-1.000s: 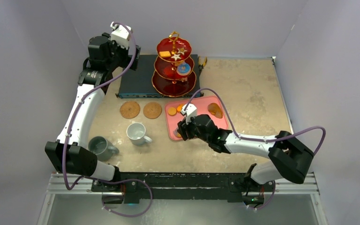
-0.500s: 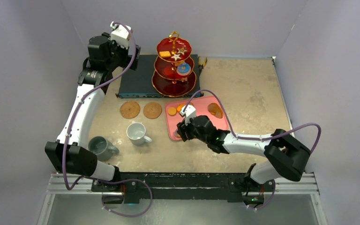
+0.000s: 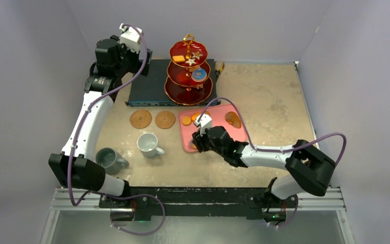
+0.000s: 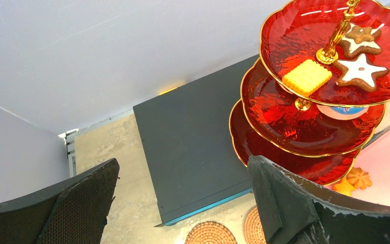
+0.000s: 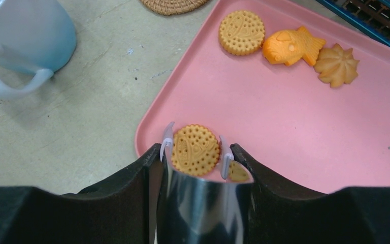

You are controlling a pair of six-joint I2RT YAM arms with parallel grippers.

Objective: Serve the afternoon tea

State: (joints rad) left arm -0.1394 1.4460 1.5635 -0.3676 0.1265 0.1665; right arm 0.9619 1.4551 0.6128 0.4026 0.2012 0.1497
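My right gripper (image 3: pixel 199 141) is shut on shiny metal tongs (image 5: pixel 203 203). The tong tips sit on either side of a round dotted biscuit (image 5: pixel 195 149) at the near left corner of the pink tray (image 3: pixel 218 129). More toy pastries lie on the tray: a round biscuit (image 5: pixel 241 32), a fish (image 5: pixel 292 44) and a flower cookie (image 5: pixel 336 65). The red three-tier stand (image 3: pixel 189 71) holds a yellow biscuit (image 4: pixel 306 77) and star cookies (image 4: pixel 359 71). My left gripper (image 3: pixel 144 53) is open and empty, high above the back left. The white mug (image 3: pixel 147 144), grey mug (image 3: pixel 109 158) and two cork coasters (image 3: pixel 140 119) (image 3: pixel 165 119) stand on the table.
A flat dark electronics box (image 3: pixel 150 86) lies at the back, under and beside the stand, and shows below my left gripper (image 4: pixel 183 168). The white mug (image 5: pixel 25 35) is just left of the tray's corner. Walls enclose the table on three sides.
My right gripper has stayed over the tray's near left corner with the tongs. The left arm has not moved.
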